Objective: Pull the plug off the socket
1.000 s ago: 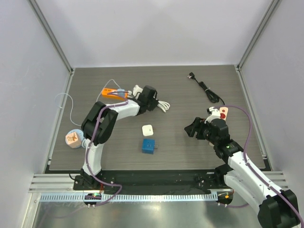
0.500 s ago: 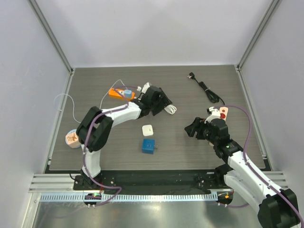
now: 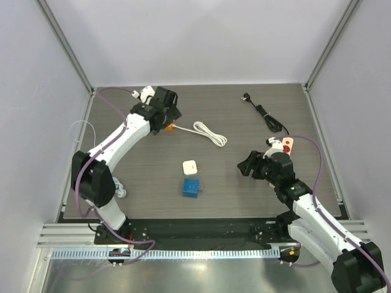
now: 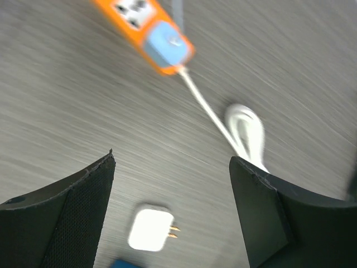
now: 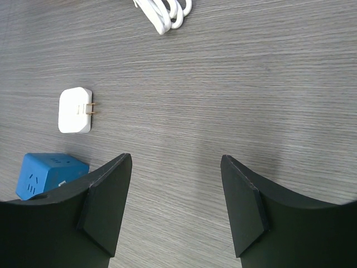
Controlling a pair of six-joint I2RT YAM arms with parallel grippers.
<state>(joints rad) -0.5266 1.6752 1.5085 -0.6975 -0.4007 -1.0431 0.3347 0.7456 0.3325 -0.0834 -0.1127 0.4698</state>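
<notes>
power strip (image 4: 131, 18): orange, lying flat toward the far left corner of the table (image 3: 153, 183); in the top view it is almost wholly hidden under the left wrist.
plug (image 4: 167, 46): light blue, seated in the end of the power strip, not pulled out.
white cable (image 4: 207, 109): leaves the plug end of the power strip and runs across the table, ending in a folded bundle.
left gripper (image 4: 172, 161): hangs above the table just beside the power strip, touching nothing. Its fingers are spread wide with the white adapter and a corner of the blue cube in view between them. In the wrist view the power strip and plug lie beyond the fingertips.
right gripper (image 5: 174, 158): well apart from the power strip, over on the near right. Its fingers stand apart, with nothing held and bare table beneath.
white adapter (image 3: 190, 166): lies flat with its two prongs showing, on the arm-base side of the power strip, past the cable's bundle.
blue cube (image 3: 191, 188): just beside the white adapter, on the side away from the power strip.
black cable (image 3: 264, 113): far right of the power strip, well apart from it, lying loose on the table.
</notes>
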